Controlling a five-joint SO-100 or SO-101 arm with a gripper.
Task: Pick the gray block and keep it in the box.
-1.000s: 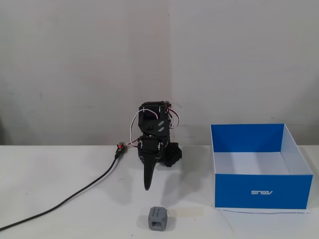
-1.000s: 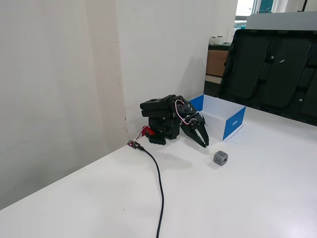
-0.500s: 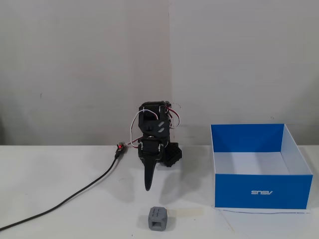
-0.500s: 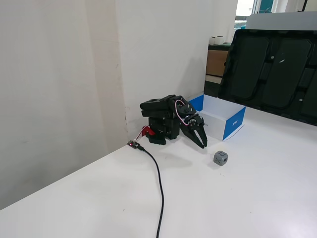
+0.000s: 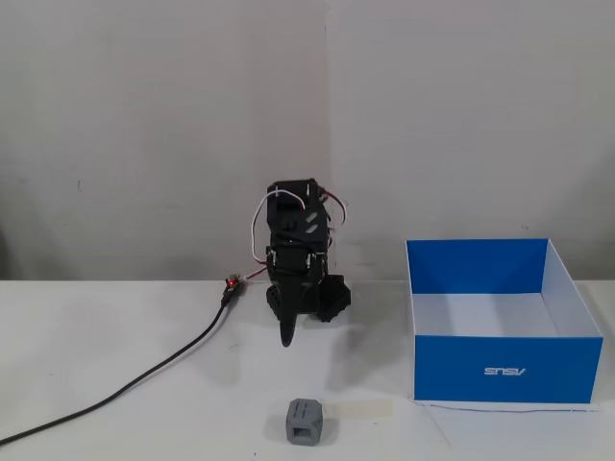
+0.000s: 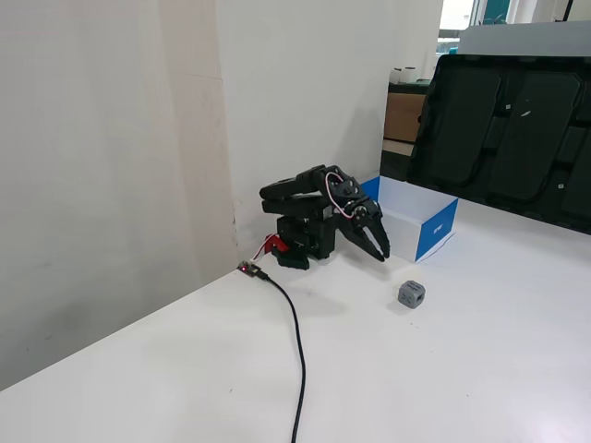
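In a fixed view from the front, the arm [image 5: 300,252] sits folded at the far middle of the white surface [image 5: 115,336], against the wall. Its end effector [image 5: 286,336] points down just above the surface, fingers together and holding nothing. The block [image 5: 305,423] rests on the surface at the near edge, well apart from the fingertips and slightly right of them. The box [image 5: 504,370] stands to the right, open-topped, its white floor bare. A black cable [image 5: 144,379] runs from the arm's base to the near left.

In the other fixed view, from the side, the end effector [image 6: 380,250] hangs closed and empty, tilted down. The block [image 6: 412,294] lies near it on the surface [image 6: 480,369], with the box [image 6: 436,228] farther back. The cable [image 6: 297,355] trails toward the near edge.
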